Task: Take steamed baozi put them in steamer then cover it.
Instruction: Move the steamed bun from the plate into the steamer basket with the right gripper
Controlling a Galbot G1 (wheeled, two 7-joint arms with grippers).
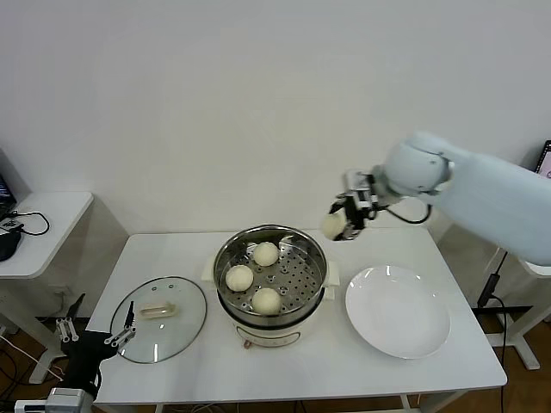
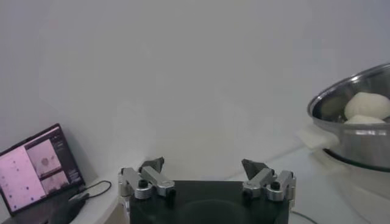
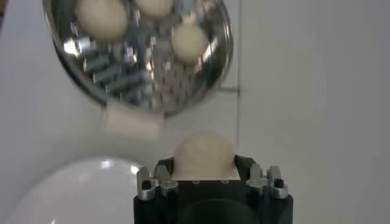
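Note:
The steel steamer (image 1: 218, 274) stands at the table's middle with three baozi on its perforated tray (image 1: 265, 253) (image 1: 238, 277) (image 1: 266, 300). My right gripper (image 1: 337, 224) hangs in the air just beyond the steamer's right rim, shut on another baozi (image 1: 331, 228). The right wrist view shows that baozi (image 3: 204, 149) pinched between the fingers of the right gripper (image 3: 204, 163), with the steamer (image 3: 140, 70) farther off. The glass cover (image 1: 178, 333) lies flat to the left of the steamer. My left gripper (image 1: 97, 324) (image 2: 202, 164) waits open and empty by the table's front left corner.
A white plate (image 1: 398, 311) (image 3: 67, 192) lies to the right of the steamer. A side table with cables (image 1: 34, 215) stands at the left, and a laptop (image 2: 36, 170) shows in the left wrist view. The steamer's rim (image 2: 350, 91) shows there too.

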